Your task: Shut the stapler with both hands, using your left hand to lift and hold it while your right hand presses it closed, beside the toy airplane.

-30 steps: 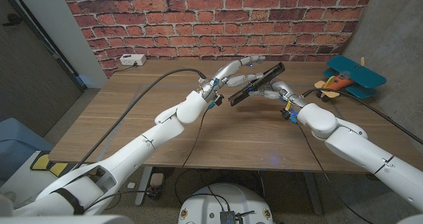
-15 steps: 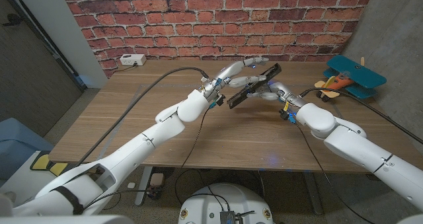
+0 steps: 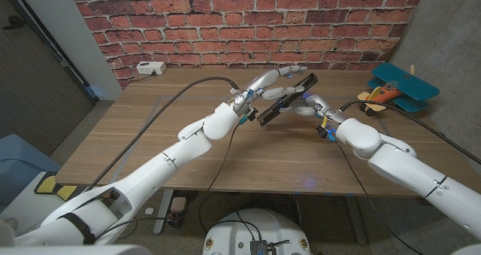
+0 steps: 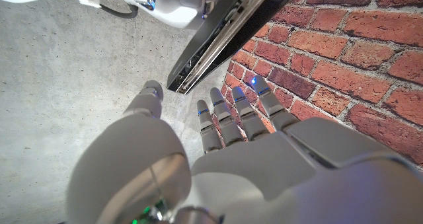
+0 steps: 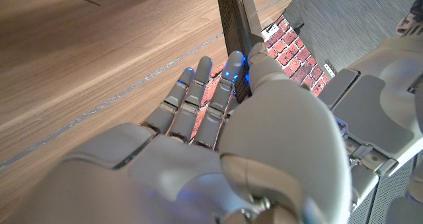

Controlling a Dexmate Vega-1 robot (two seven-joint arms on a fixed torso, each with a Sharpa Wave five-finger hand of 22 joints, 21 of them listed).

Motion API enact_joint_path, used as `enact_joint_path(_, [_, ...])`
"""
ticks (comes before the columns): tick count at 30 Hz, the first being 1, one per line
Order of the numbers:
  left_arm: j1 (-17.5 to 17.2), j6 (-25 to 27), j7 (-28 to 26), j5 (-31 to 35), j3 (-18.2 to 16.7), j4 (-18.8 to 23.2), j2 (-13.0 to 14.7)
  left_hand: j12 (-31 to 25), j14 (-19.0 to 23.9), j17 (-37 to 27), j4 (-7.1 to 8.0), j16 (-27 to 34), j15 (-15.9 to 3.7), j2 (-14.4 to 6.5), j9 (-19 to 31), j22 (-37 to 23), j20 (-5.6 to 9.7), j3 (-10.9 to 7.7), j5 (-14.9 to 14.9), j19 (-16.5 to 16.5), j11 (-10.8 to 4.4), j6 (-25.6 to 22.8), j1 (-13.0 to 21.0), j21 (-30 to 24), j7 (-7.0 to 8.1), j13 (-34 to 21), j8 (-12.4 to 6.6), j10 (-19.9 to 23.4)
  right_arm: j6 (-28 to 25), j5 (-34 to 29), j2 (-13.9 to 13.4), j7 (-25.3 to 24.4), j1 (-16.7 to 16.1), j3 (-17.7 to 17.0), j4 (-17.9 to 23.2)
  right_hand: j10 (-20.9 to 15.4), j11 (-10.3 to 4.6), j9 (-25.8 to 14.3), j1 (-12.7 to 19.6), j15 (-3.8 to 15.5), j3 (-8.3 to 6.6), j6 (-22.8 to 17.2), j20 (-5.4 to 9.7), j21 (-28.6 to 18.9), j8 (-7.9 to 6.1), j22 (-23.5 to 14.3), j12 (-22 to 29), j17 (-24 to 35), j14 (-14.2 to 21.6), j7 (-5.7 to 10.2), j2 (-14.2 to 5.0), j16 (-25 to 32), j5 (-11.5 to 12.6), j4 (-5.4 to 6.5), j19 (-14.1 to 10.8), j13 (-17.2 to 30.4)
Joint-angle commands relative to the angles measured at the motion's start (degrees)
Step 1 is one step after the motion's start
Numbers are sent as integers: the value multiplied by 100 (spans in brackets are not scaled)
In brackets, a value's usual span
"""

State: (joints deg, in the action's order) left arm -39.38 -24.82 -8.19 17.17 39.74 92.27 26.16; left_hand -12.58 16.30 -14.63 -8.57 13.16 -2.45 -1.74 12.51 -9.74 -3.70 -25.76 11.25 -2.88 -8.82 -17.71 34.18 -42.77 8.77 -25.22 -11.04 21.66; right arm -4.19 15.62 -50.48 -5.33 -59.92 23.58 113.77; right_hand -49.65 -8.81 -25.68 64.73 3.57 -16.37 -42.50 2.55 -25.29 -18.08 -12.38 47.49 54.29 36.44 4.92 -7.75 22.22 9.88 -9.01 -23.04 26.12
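Since a second ago the stapler (image 3: 285, 97) has hardly changed its tilt or shape, our right hand (image 3: 310, 104) keeping a steady hold on it. We keep it lifted off the table (image 3: 150, 135) at far centre, well left of the toy airplane (image 3: 397, 89). Our left hand (image 3: 263, 86) is open by its end, fingers clear of it. Our right fingers press its side.

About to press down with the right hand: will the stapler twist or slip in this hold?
Likely not rigid: the stapler is a long, hinged black bar. It may pivot, since it is held tilted in the air by the right hand alone. Its smooth surface looks somewhat slippery.
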Motion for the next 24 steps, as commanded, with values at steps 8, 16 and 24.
enact_joint_path(8, [54,3,44,45,86,-6,-32,-55,46,-11,2,40,-641,12,-4,-16,2,59,26,-18,-12,-21,74,60,-15,-10,-30,48,-43,-105,-74,-27,-65,6,84,-48,-84,-25,171,1013,-196,-678,118,-62,5,-7,13,44,69,63,-240,-68,29,158,19,17])
enact_joint_path(16, [76,-6,20,40,112,-84,-87,-81,48,-13,6,53,-645,29,-26,-18,11,97,29,-29,-79,-71,89,100,-34,-4,-52,91,-84,-190,-55,-42,-42,62,86,-38,-87,-34,163,1012,-192,-681,118,-77,14,-6,21,51,57,69,-235,-96,28,158,36,38])
enact_joint_path(24, [56,58,8,48,101,-66,-63,-142,71,-21,18,73,-679,-26,-49,-19,35,94,45,-56,-155,-171,133,146,-53,2,-86,225,-89,-272,-14,-2,33,147,29,-51,-85,-48,156,1013,-191,-675,113,-97,26,-5,15,60,47,70,-242,-128,29,160,55,23])
